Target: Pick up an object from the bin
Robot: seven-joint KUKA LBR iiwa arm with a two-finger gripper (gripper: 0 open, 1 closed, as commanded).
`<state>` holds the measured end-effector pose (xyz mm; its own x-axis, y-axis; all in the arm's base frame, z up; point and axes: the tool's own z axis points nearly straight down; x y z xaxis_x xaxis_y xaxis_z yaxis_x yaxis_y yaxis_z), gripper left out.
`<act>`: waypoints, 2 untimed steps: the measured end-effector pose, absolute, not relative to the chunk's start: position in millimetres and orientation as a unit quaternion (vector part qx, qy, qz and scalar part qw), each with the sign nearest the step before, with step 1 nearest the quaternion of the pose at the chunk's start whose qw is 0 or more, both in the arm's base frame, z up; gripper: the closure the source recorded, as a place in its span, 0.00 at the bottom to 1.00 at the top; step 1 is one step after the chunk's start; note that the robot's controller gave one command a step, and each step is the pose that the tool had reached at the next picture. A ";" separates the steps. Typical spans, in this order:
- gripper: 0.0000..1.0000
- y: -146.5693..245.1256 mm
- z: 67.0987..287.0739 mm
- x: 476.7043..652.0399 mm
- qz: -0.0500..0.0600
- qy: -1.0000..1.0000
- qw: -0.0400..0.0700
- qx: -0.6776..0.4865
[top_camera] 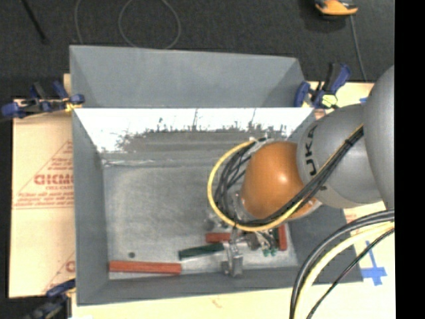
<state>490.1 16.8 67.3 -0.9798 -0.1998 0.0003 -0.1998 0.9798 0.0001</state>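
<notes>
Evidently the gripper [232, 260] is sitting low at lower centre, beside a dark green marker [201, 250]; I cannot tell its closure, and nothing is being lifted yet.

The grey bin [89, 198] holds 4 loose things that can be counted. 3 are red: 1 long red stick [145, 268], 1 short red bar [216, 238] and 1 red strip [283, 238] (partly hidden under the arm). 1 is a dark green stick [199, 251].
</notes>
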 end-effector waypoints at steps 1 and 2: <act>1.00 18.6 71.0 492.3 0.000 -0.995 -0.003 0.100; 1.00 1.4 232.6 487.4 0.001 -0.994 -0.005 0.106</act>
